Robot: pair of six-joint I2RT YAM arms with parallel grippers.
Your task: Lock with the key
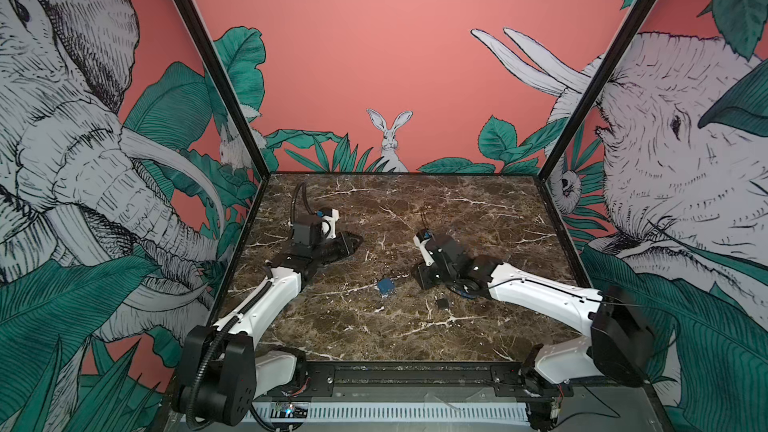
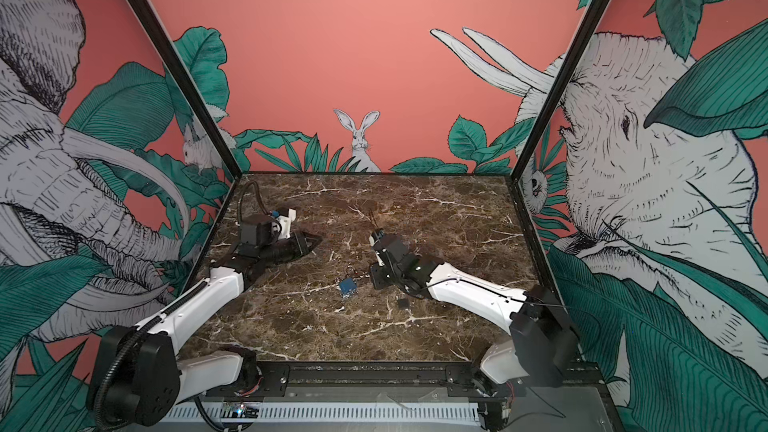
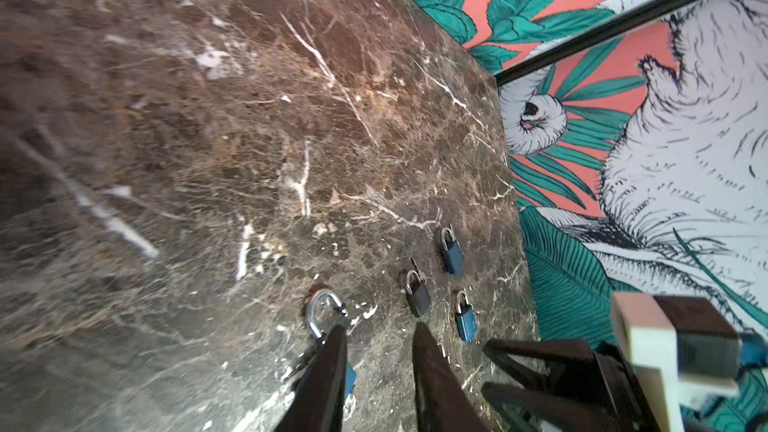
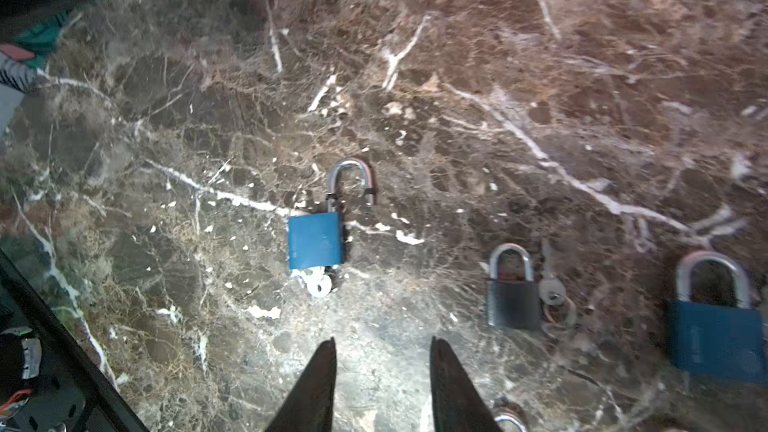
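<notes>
The left gripper has its fingers spread apart and holds nothing. In both top views the blue lock lies on the table at 5 o'clock from it, its loop popped up and the key stuck in its bottom. The right gripper sits at 3 o'clock from that lock, fingers apart and holding nothing, with a gray lock at its 5 o'clock.

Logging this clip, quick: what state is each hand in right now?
Left hand: open, holding nothing.
Right hand: open, holding nothing.
</notes>
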